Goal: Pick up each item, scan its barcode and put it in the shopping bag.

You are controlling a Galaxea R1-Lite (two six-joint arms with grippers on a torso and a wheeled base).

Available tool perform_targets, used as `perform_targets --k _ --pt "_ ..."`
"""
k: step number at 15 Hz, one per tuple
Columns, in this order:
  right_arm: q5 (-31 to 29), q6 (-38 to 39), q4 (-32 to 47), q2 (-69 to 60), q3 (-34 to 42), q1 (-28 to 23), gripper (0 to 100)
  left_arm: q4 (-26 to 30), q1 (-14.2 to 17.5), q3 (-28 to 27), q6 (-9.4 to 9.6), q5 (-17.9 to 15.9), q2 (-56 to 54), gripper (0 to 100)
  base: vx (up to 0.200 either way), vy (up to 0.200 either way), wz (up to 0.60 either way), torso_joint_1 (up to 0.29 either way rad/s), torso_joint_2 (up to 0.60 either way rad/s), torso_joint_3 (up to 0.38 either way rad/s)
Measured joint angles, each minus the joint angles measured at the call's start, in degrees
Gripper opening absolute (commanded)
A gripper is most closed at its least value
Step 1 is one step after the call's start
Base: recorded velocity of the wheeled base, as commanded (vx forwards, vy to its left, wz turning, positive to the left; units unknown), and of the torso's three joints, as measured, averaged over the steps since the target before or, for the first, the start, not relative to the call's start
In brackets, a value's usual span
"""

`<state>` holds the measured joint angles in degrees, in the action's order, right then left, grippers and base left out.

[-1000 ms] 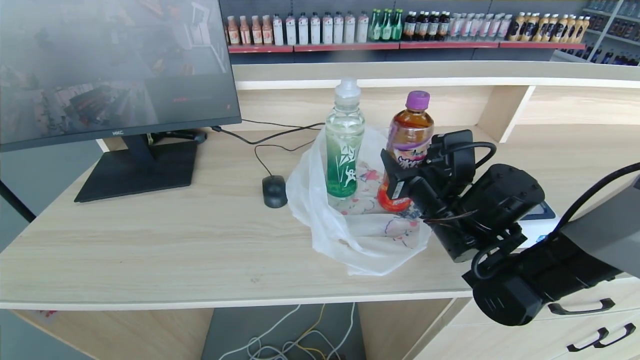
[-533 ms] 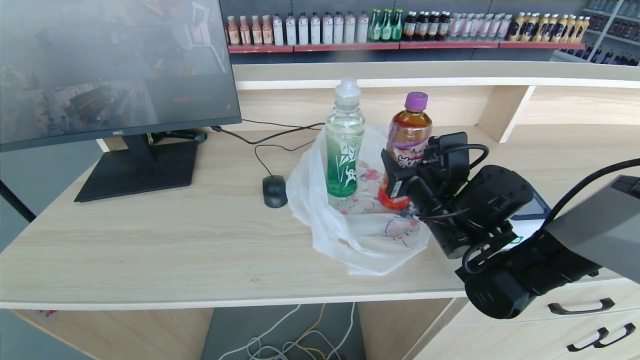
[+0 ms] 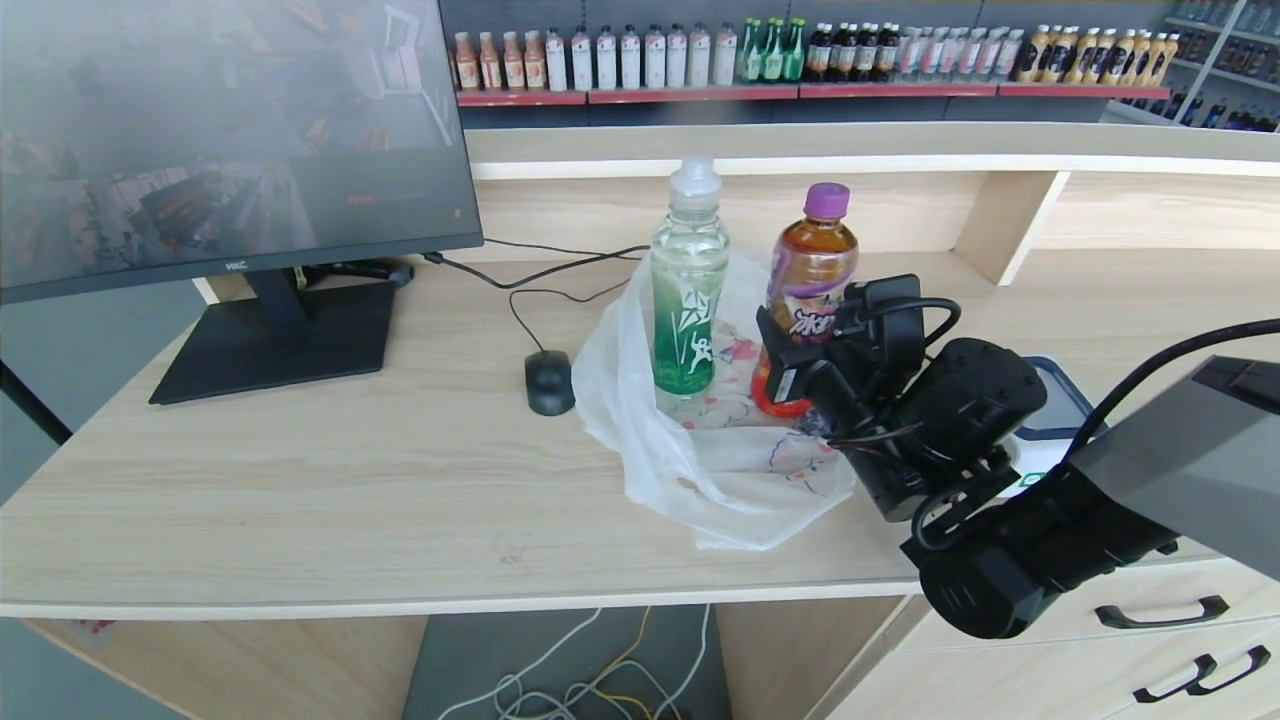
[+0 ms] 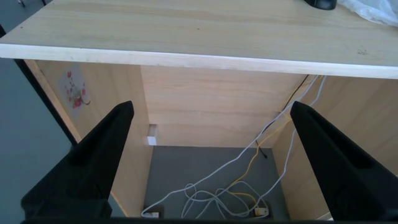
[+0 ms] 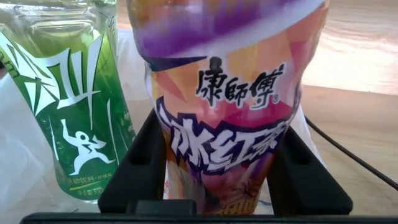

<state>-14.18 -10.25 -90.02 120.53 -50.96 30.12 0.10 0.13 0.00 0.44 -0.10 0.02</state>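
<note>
Lowered slightly, the tea bottle [image 3: 812,262] is still at the shopping bag [image 3: 650,450], right gripper [image 5: 219,180] seemingly clamped round it. Lower it upright, clear of the green bottle [image 3: 688,300].

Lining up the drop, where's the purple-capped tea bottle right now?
Head view, centre-right: the purple-capped tea bottle is held in the right gripper, just right of the green bottle, by the white shopping bag's right side.

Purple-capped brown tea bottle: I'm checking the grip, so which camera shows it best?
Right wrist view: the purple-capped brown tea bottle sits close up in the right gripper. Head view: farther off, partly behind the arm. Left wrist view faces under the wooden desk.
</note>
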Motion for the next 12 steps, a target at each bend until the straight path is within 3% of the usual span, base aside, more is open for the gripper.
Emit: perform_targets --k 11,12 --pt "-0.05 0.89 0.10 0.89 0.13 0.55 0 0.00 0.02 0.00 0.00 0.00 0.00 100 0.000 0.000 0.00 0.000 0.00 0.000" --pt "0.00 0.90 0.11 0.89 0.18 0.55 100 0.00 0.02 0.00 0.00 0.00 0.00 100 0.000 0.000 0.00 0.000 0.00 0.000"
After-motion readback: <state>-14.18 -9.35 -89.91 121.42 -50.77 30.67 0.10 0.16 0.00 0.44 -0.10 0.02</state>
